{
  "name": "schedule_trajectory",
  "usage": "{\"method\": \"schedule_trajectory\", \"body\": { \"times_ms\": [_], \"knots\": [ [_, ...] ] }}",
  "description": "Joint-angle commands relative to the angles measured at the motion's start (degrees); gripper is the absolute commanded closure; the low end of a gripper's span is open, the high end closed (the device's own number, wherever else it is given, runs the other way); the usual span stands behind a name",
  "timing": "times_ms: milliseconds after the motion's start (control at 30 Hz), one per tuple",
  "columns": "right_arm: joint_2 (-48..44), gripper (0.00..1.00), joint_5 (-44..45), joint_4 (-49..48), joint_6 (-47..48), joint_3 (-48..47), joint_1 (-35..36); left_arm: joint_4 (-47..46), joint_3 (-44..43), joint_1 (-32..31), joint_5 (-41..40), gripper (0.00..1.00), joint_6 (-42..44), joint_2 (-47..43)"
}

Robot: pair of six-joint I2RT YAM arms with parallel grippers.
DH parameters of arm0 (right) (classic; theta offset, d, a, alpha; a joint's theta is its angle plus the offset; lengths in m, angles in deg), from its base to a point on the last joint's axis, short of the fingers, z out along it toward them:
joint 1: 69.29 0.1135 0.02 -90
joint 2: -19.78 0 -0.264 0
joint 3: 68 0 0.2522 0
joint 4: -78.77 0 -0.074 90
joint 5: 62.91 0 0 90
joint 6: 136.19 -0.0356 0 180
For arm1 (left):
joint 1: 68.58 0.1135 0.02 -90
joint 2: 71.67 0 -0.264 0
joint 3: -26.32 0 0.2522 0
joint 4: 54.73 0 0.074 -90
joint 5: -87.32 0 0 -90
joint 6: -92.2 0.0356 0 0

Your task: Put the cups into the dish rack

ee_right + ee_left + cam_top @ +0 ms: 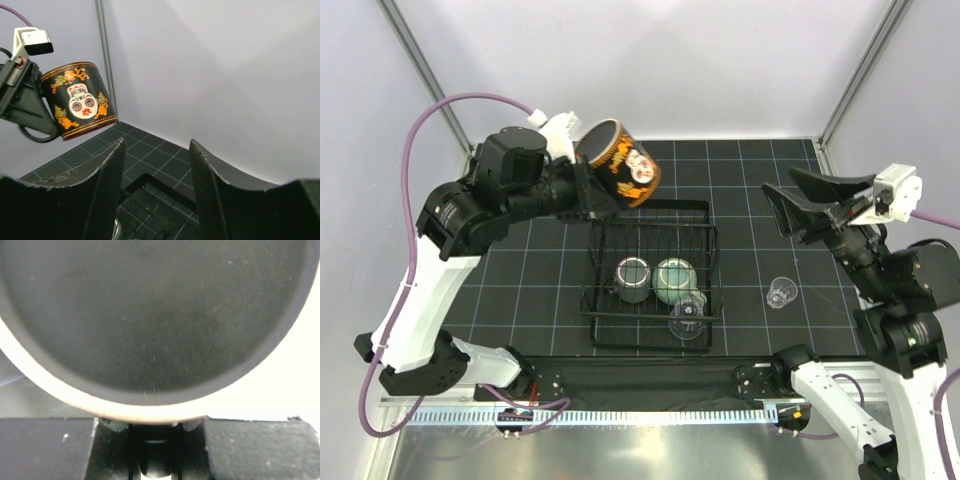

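Note:
The dark cup with the skull-and-orange print point(620, 160) hangs tilted in the air over the back edge of the dish rack point(592, 290), with my left gripper point(585, 193) shut on it. Its dark surface point(150, 315) fills the left wrist view above the left gripper point(155, 432). Inside the rack stand a dark grey-green mug point(632, 278), a speckled pale-green mug point(674, 278) and a clear glass point(687, 318). Another clear glass point(780, 293) stands on the table right of the rack. My right gripper point(783, 200) point(157, 170) is open and empty, raised at the right, facing the skull cup point(77, 100).
The black gridded mat point(770, 250) covers the table. White walls with metal posts point(855, 70) close in the back and sides. The rack's far rim point(160, 182) shows between the right fingers. The left arm's purple cable point(430, 120) loops at the far left.

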Motion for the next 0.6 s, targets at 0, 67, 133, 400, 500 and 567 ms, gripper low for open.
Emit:
{"method": "schedule_trajectory", "body": {
  "times_ms": [0,67,133,400,500,567],
  "knots": [
    [-1.98,0.45,4.16,11.95,0.02,-4.11,0.01,-3.17,1.21,7.25,-9.24,1.0,13.13,-4.08],
    [-3.04,0.45,4.69,17.3,0.11,-5.17,0.1,-3.0,2.26,12.94,-9.01,1.0,15.95,-4.7],
    [-4.53,0.45,4.95,21.53,-0.15,-6.49,0.1,-3.35,3.41,16.31,-8.39,1.0,20.43,-4.61],
    [-8.31,0.45,4.86,28.31,-3.4,-7.2,0.01,-16.43,23.31,32.75,1.97,1.0,27.21,-6.01],
    [-8.75,0.45,5.13,31.21,-3.49,-9.03,0.02,-27.38,32.72,35.12,6.89,1.0,29.84,-7.94],
    [-8.4,0.45,4.86,33.67,-2.53,-10.27,0.1,-33.64,35.48,35.66,12.34,1.0,32.39,-7.6]
  ]
}}
